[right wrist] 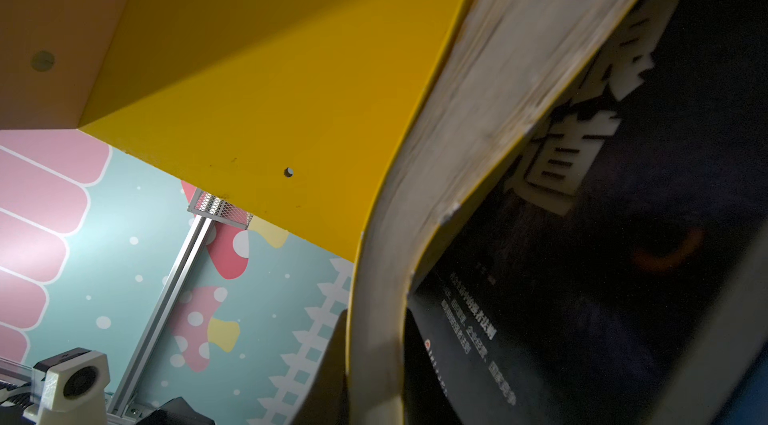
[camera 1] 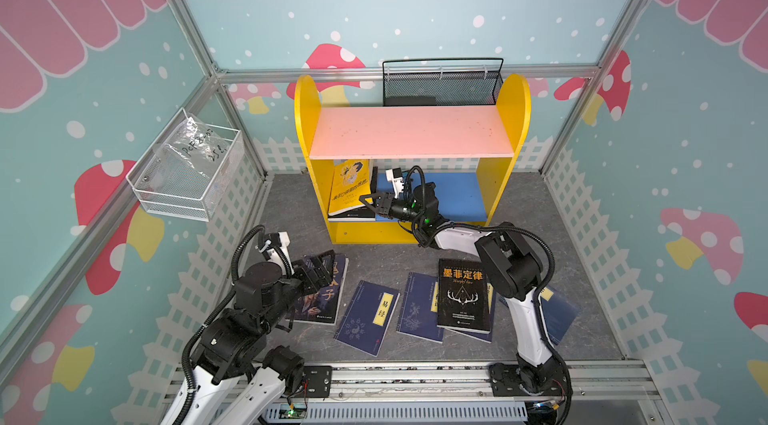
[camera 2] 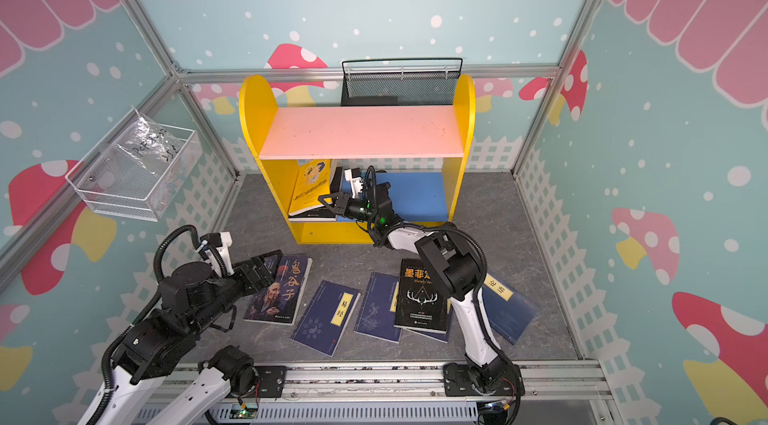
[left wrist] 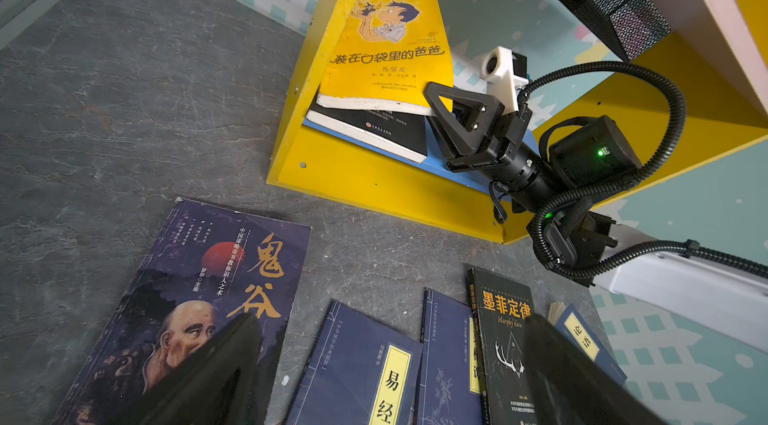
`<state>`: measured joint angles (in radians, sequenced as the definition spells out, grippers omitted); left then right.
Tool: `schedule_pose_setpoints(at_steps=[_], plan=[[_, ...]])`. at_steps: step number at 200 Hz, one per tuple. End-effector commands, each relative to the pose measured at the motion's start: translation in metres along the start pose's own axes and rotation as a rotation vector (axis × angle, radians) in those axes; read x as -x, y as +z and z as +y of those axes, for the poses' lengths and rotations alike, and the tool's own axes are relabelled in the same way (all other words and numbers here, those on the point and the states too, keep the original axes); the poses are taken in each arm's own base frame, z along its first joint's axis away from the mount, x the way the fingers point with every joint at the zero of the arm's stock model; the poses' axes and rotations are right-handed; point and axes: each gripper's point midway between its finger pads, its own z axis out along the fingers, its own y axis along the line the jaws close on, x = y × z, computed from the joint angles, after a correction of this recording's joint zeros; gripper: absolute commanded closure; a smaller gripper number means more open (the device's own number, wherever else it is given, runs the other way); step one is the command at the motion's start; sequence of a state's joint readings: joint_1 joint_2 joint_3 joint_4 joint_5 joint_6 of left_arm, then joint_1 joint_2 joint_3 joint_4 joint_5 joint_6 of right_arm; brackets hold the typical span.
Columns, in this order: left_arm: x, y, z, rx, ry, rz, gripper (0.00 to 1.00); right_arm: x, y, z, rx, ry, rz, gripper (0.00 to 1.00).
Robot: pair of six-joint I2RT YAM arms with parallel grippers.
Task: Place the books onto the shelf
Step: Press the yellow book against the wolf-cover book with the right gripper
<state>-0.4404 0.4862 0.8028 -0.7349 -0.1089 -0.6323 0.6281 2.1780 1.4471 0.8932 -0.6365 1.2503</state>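
Beside the left side panel of the shelf, the yellow book lies on top of a black book on the blue lower board in both top views. The black book lies flat there. The right gripper reaches into this lower tier from the front and meets the yellow book's lower right corner, jaws drawn almost together on it. The left gripper hangs well apart from the shelf, jaws spread wide over the upper corner of the red-moon book; whether it touches the cover cannot be told.

In a top view the shelf, yellow book, right gripper and left gripper sit the same way. A navy book and an antler book lie flat on the floor.

The left wrist view shows the right gripper pinching the yellow book at its bottom corner, just above the black book. The left gripper holds nothing, its two dark fingers wide apart above the red-moon book.

The right wrist view is filled by the yellow book's page edge, which curves between that gripper's fingers. The black book's cover lies beside it and the shelf's yellow panel behind.
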Motion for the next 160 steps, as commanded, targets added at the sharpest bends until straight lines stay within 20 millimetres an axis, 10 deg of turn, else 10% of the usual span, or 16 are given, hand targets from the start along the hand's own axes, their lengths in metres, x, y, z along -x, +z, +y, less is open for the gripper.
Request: schedule_pose_setpoints(at_steps=[1,160], plan=[[0.001,0.0,0.004,0.016,-0.011,-0.013,0.01,-0.007,0.007,0.017,0.046,-0.014,0.02,0.86],[-0.001,0.004,0.007,0.029,-0.022,-0.009,0.01,-0.019,-0.001,0.031,0.045,0.004,0.035,0.86]])
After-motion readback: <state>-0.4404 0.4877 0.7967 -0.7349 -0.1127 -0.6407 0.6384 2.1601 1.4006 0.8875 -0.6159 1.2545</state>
